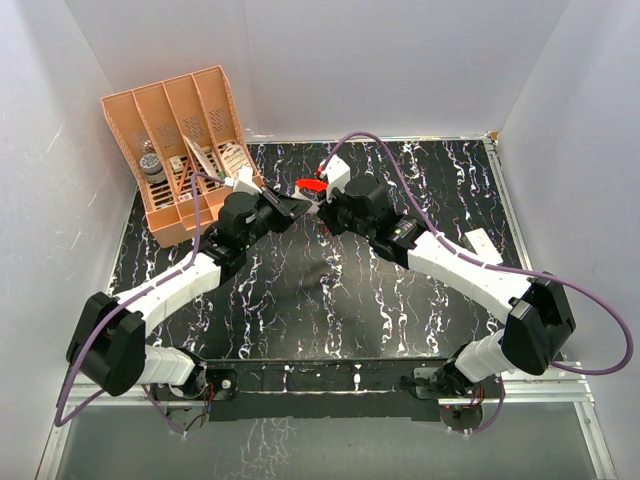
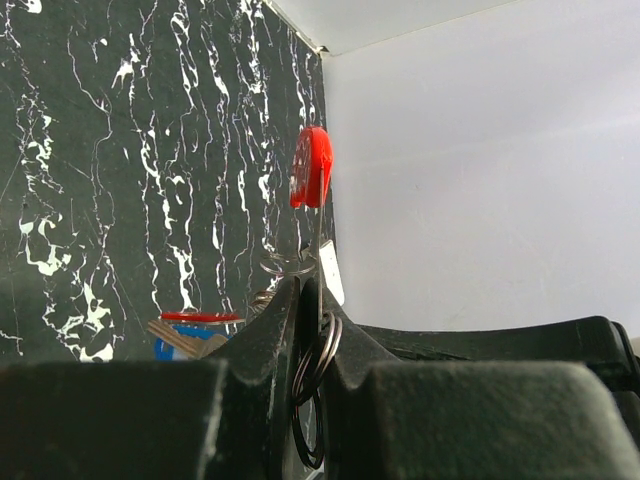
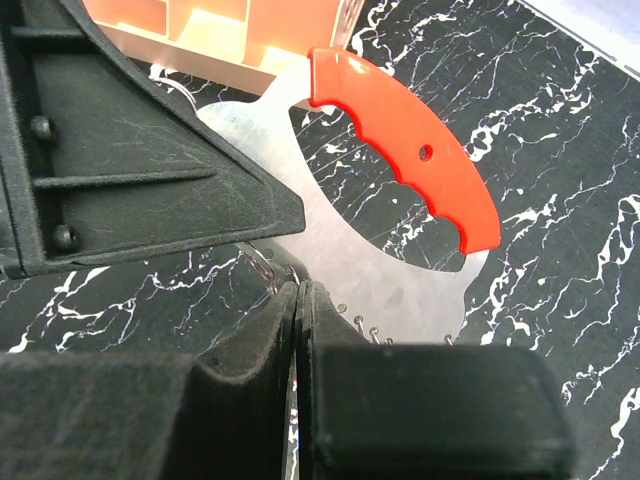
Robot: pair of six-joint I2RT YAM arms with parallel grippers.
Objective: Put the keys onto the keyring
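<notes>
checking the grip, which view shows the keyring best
Right wrist: the keyring fills the frame, with its red loop and flat grey tag face-on. Left wrist shows it edge-on, standing up from the fingers. Top external shows only a small red spot.

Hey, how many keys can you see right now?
2. Both show in the left wrist view, low beside the left gripper: the blue-headed key, and just above it what seems the red-headed key, a thin red sliver edge-on. Only the red-headed one seems to show from overhead.
</notes>
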